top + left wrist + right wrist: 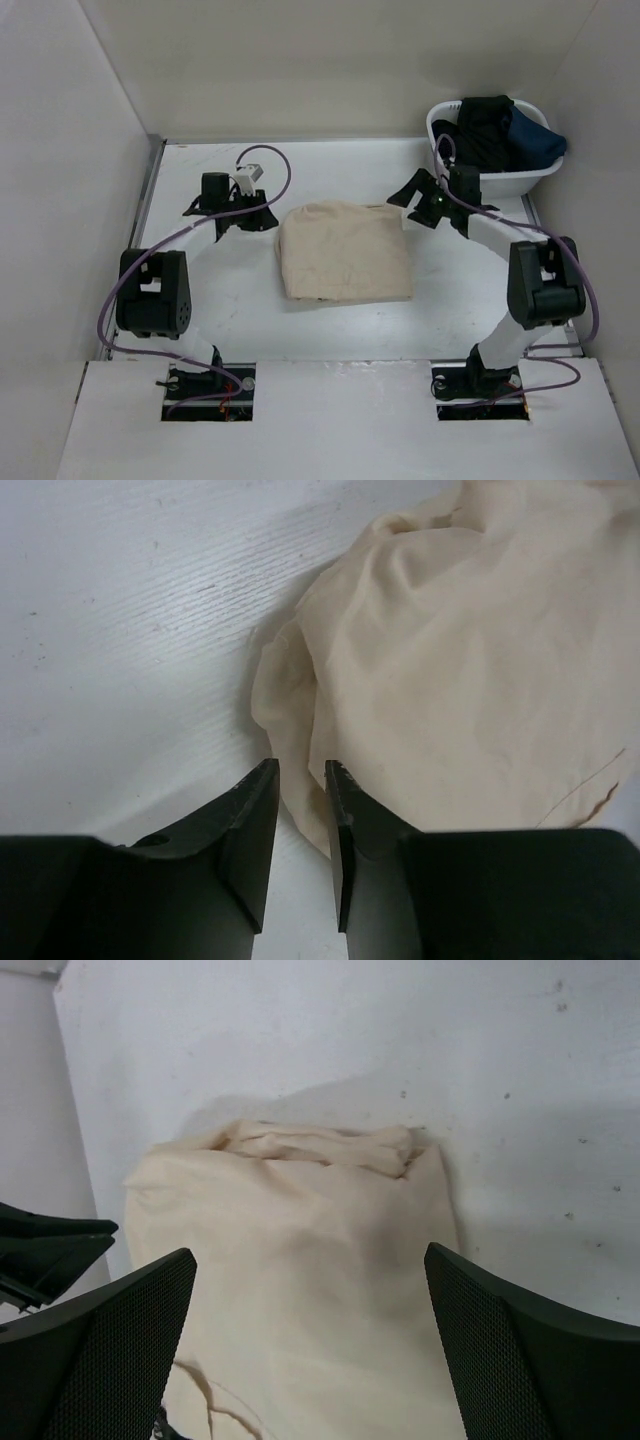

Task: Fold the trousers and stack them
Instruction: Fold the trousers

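In the left wrist view the trousers (470,680) run off the top and right edges, so their full outline is lost; the cloth's near edge passes behind the left gripper (300,772), and whether its tips touch the fabric cannot be told; in the right wrist view the bottom edge cuts the fabric off; from above, the dark clothes (490,130) in the basket (530,176) are perhaps several garments, too small to separate; the basket's wall hides their lower parts.
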You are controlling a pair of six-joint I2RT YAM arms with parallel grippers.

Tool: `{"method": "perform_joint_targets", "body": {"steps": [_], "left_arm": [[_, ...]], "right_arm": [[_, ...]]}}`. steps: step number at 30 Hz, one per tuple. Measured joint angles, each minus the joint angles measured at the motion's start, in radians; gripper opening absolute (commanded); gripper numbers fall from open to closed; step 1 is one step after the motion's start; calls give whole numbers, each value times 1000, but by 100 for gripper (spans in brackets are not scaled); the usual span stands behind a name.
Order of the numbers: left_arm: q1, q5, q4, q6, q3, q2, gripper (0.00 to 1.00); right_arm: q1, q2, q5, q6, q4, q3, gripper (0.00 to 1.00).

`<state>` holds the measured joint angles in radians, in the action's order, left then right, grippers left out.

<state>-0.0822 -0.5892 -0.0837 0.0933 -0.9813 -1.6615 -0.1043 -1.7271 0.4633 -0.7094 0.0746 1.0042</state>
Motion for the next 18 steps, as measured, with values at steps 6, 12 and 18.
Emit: {"method": "perform_joint_targets", "body": {"steps": [6,12,18], "left_arm": [[13,32,-50,-47,12,184,40],[170,82,-188,-143,-32,277,55],[403,142,-303,-203,-36,363,59]], "right_arm": [[-1,251,-84,90,-178,3,100],[32,437,-391,276,-571,82,100],[128,556,-679,315,-759,108,100]]}}
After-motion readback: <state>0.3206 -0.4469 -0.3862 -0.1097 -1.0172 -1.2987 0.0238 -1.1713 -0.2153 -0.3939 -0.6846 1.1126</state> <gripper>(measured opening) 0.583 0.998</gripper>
